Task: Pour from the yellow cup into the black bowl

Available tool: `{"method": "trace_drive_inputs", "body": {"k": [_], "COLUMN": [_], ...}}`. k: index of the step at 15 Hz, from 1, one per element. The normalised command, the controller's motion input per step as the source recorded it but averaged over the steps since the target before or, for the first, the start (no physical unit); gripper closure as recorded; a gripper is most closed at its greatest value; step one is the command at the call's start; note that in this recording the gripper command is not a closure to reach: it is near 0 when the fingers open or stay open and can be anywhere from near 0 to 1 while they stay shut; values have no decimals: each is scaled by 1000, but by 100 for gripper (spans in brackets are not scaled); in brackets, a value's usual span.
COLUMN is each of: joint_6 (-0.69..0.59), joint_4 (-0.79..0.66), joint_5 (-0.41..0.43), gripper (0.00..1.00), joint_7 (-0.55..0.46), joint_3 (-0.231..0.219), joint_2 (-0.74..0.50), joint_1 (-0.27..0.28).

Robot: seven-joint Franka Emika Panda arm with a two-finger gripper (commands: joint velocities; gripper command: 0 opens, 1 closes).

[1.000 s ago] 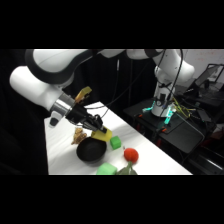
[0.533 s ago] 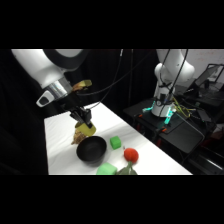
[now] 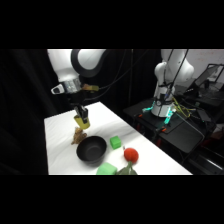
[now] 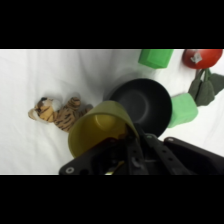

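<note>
My gripper [image 3: 81,115] is shut on the yellow cup [image 3: 82,122] and holds it in the air, above and just behind-left of the black bowl [image 3: 91,150]. In the wrist view the yellow cup [image 4: 97,131] sits close in front of the gripper [image 4: 119,150]. Its open mouth faces the camera and its rim overlaps the near edge of the black bowl [image 4: 144,104]. The bowl's inside looks dark, and I cannot make out any contents.
A small striped tiger toy [image 3: 78,134] [image 4: 57,112] lies just left of the bowl under the cup. A green cube [image 3: 115,142] [image 4: 155,56], a red ball-like item [image 3: 131,155] [image 4: 200,57] and a light green object [image 3: 106,170] [image 4: 182,110] stand past the bowl. The base of my arm stands at right.
The arm's upper links have swung right and stand more upright. The gripper with the cup has moved sideways away from the bowl's middle to above the tiger toy.
</note>
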Motion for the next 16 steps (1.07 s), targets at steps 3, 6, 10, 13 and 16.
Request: {"method": "trace_drive_inputs", "body": {"k": [3,6,10,13,16], "joint_6": [794,621,380,206,151], "joint_4": [-992,-958,-500,-121,3], "joint_5": [-164,-208,-76,110,200], "gripper": [20,20,20,20,20], "joint_7": [408,375,205,-5,-99], "joint_3": [-125,-112,-12,104,153], "joint_2": [-487,-478,-240,-49,37], "joint_1": [16,31,-3,-83,-137]}}
